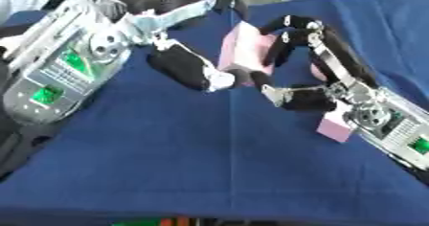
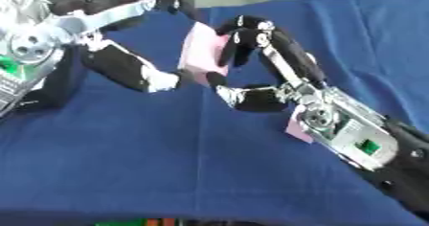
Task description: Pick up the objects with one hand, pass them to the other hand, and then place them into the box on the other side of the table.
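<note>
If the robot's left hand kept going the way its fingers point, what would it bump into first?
Probably the pink box. The left hand points right across the blue table, and its fingertip already looks to be at the box, where the right hand also curls. Depth is hard to judge.

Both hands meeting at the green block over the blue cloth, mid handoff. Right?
Not quite: the block is pink, not green, as the left eye view shows. The rest holds: the left hand and the right hand both meet at it over the blue cloth-covered table, with the right hand's fingers curled round its far side.
</note>
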Action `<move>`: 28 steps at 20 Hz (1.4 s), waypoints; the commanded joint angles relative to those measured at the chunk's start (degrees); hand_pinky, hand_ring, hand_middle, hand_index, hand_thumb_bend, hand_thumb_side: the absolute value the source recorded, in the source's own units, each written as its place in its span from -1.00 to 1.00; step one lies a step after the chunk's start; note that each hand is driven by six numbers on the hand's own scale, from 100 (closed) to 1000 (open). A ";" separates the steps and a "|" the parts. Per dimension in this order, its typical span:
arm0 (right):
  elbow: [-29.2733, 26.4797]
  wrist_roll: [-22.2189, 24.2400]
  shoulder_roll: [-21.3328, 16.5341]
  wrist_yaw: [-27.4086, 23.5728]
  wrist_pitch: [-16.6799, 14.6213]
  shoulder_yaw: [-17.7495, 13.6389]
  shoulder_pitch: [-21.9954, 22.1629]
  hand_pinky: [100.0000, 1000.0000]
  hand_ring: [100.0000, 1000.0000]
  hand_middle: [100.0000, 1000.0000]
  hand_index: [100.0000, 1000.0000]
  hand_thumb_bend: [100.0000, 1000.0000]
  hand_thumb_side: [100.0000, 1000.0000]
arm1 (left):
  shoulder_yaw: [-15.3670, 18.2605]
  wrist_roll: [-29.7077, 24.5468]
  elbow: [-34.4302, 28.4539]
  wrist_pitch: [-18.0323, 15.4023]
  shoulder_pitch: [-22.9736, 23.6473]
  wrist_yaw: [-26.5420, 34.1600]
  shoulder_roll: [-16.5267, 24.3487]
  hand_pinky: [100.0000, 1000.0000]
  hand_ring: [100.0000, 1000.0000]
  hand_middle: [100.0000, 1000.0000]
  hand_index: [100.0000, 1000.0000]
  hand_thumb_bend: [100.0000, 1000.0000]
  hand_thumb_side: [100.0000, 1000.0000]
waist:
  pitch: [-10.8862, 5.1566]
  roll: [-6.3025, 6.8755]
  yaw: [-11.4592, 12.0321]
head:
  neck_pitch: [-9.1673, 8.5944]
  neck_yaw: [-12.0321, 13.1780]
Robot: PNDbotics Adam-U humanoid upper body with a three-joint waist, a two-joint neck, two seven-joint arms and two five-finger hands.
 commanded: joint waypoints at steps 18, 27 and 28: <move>-0.84 0.18 -0.05 1.51 -2.19 0.21 -1.17 -0.28 -0.29 -0.15 -0.15 -1.00 -1.00 | 1.03 2.37 4.82 -3.08 -0.24 -3.34 -1.66 0.72 0.68 0.72 0.72 -0.06 -0.16 | -0.34 -0.15 -0.66 | 0.32 1.06; -0.84 0.34 0.11 1.99 -3.34 0.33 -1.34 -0.27 -0.29 -0.15 -0.15 -1.00 -1.00 | 0.88 2.08 5.51 -3.92 -0.18 -4.01 -2.27 0.72 0.68 0.72 0.72 0.01 -0.10 | -0.26 -0.13 -0.85 | 0.32 1.87; -0.84 0.36 0.12 2.00 -3.52 0.36 -1.36 -0.27 -0.29 -0.15 -0.15 -1.00 -1.00 | 0.90 2.07 5.58 -4.00 -0.17 -4.04 -2.34 0.72 0.68 0.72 0.72 0.01 -0.10 | -0.25 -0.14 -0.84 | 0.32 1.92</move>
